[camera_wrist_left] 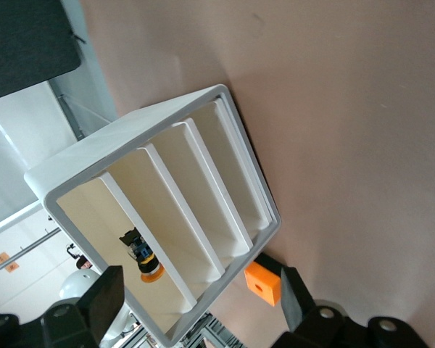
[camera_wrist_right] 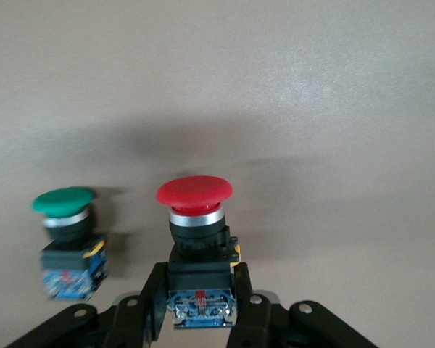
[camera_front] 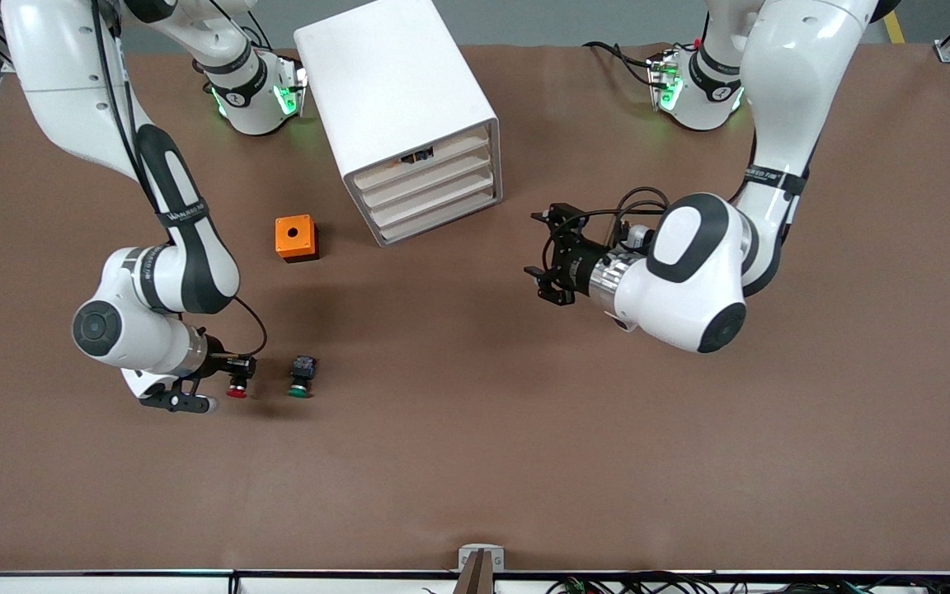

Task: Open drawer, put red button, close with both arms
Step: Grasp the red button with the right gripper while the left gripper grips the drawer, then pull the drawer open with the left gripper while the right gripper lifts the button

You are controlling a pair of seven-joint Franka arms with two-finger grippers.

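The red button (camera_front: 237,389) is clamped by its black-blue body between the jaws of my right gripper (camera_front: 236,373), low over the table toward the right arm's end; the right wrist view shows the red cap (camera_wrist_right: 196,194) ahead of the gripper (camera_wrist_right: 201,283). The white cabinet (camera_front: 397,82) stands at the back middle with all four drawers pushed in; the second-highest drawer (camera_front: 435,179) is shut and also shows in the left wrist view (camera_wrist_left: 156,210). My left gripper (camera_front: 543,247) is open and empty, above the table, facing the cabinet front from a short distance (camera_wrist_left: 197,308).
A green-capped button (camera_front: 302,378) (camera_wrist_right: 65,239) lies beside the red one. An orange box with a round hole (camera_front: 295,238) (camera_wrist_left: 263,283) sits beside the cabinet, toward the right arm's end. An orange-black item (camera_wrist_left: 141,254) lies in the highest drawer.
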